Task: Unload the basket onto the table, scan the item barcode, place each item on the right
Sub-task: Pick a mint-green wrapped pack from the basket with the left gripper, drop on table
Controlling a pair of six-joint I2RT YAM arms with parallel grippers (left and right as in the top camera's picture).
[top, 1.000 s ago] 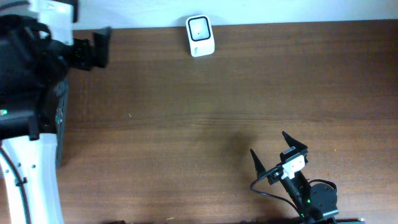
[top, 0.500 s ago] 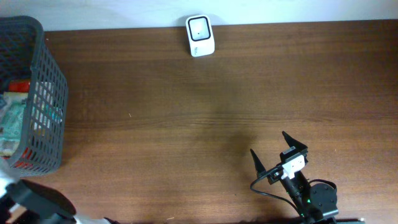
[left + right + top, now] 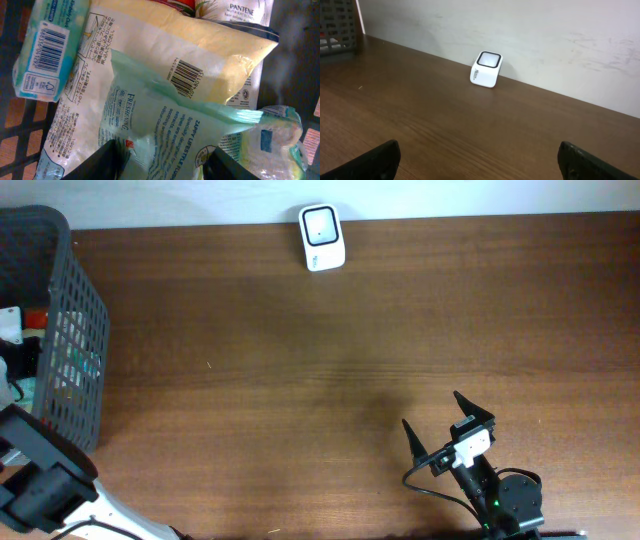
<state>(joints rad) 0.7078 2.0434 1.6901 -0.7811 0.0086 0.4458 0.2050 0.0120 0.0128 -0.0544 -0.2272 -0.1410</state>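
Observation:
Inside the grey mesh basket (image 3: 75, 330), my left gripper (image 3: 166, 150) is shut on a pale green Freshening packet (image 3: 165, 120), one finger on each side, and the film bunches up between them. A yellow packet (image 3: 200, 45) lies under it, its barcode (image 3: 186, 77) facing up. The white barcode scanner (image 3: 322, 237) stands at the table's far edge, and the right wrist view shows the scanner (image 3: 487, 69) against the wall. My right gripper (image 3: 438, 420) rests open near the front right with nothing between its fingers. The left gripper is visible in the overhead view.
The basket also holds a teal packet with a barcode (image 3: 47, 47), a Pantene sachet (image 3: 245, 7) and a white-blue packet (image 3: 280, 135). My left arm (image 3: 45, 480) reaches up from the front left corner. The basket wall (image 3: 340, 25) shows far left in the right wrist view.
My left arm swung off the top of the basket and came back in from the front left. Its jaws closed from wide open onto the green packet. The right arm has not moved.

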